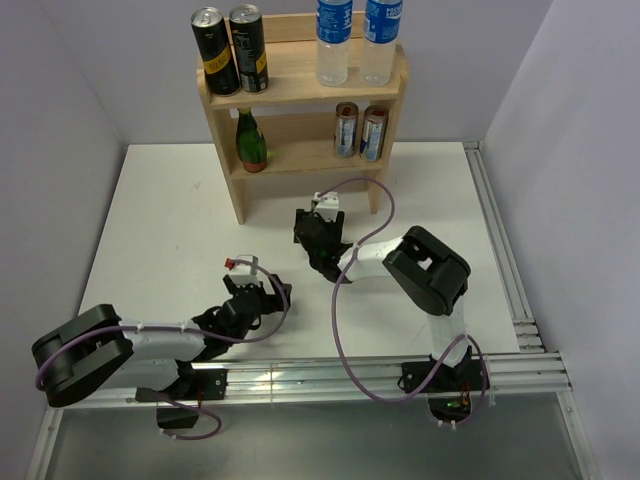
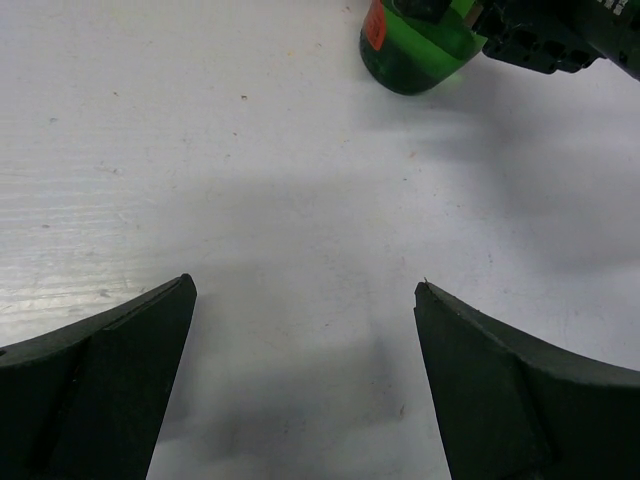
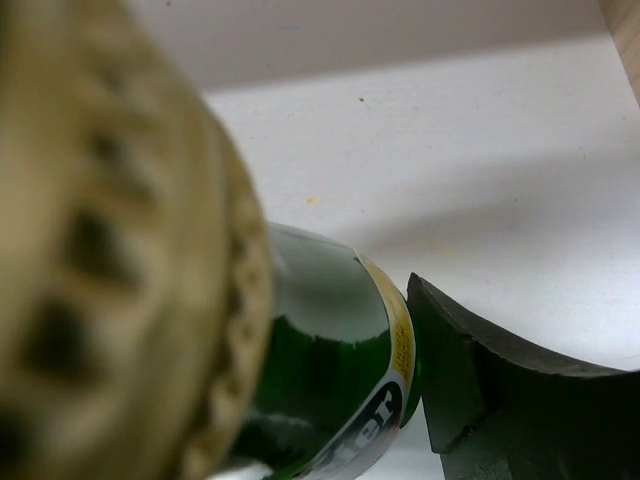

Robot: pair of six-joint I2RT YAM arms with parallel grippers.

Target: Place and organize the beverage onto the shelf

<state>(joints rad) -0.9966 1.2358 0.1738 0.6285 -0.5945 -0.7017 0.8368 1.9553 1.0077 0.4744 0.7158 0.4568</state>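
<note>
Just before the wooden shelf (image 1: 300, 90), your right gripper (image 1: 318, 245) met the green bottle (image 3: 330, 380) on the table (image 1: 150, 220), one finger (image 3: 480, 390) at its label for lifting; whether it clenched was unclear. Your left gripper (image 2: 305, 285) stood spread, out of the way.

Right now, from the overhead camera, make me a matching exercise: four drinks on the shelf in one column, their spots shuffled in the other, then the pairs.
Drinks
1. black cans
2. water bottles
3. shelved green bottle
4. slim silver cans

Spots on the shelf
A. top tier, right
B. next tier down, right
C. top tier, left
D. next tier down, left

Pairs: 1-C, 2-A, 3-D, 4-B
</note>
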